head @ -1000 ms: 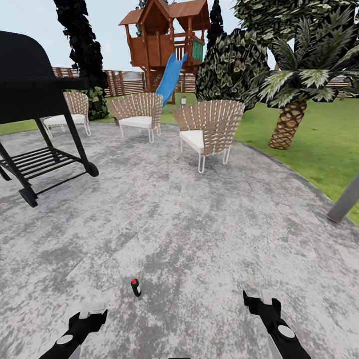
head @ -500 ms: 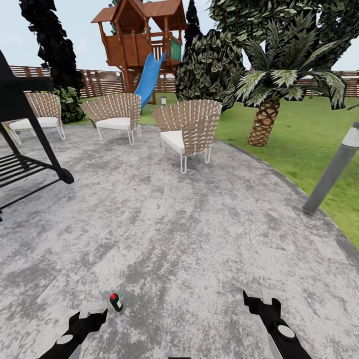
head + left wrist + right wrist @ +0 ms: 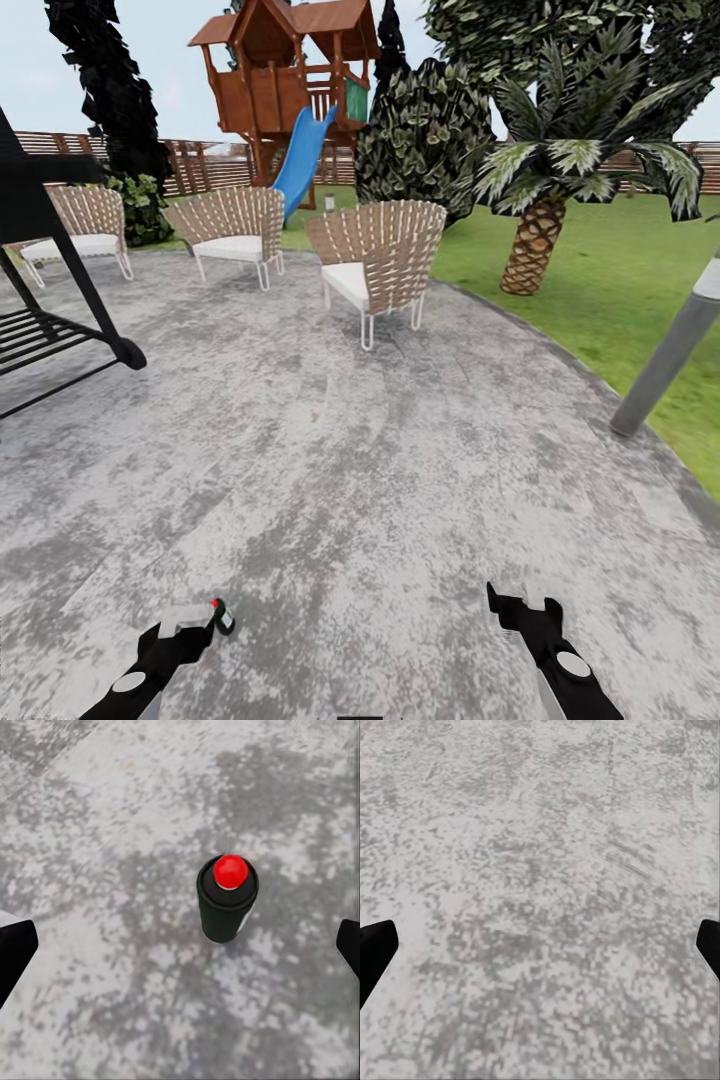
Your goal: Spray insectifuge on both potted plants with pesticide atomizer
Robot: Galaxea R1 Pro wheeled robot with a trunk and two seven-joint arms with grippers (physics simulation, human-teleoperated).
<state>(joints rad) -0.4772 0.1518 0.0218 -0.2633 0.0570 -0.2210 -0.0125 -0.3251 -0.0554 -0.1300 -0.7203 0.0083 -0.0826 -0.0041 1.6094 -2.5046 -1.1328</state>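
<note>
Garden: lawn, paved patio, wicker chairs.

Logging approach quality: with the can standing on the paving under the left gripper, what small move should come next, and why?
Probably lower the left gripper straight down around the atomizer. The left wrist view shows the can upright on the patio, roughly centred between the two spread fingertips, with nothing touching it. The jaws are open wide enough to pass it; closing should wait until they flank the body.

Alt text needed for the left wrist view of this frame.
A small black atomizer with a round red cap stands upright on mottled grey patio paving, seen from above. It sits between the two black fingertips of the open left end effector, touching neither.
</note>
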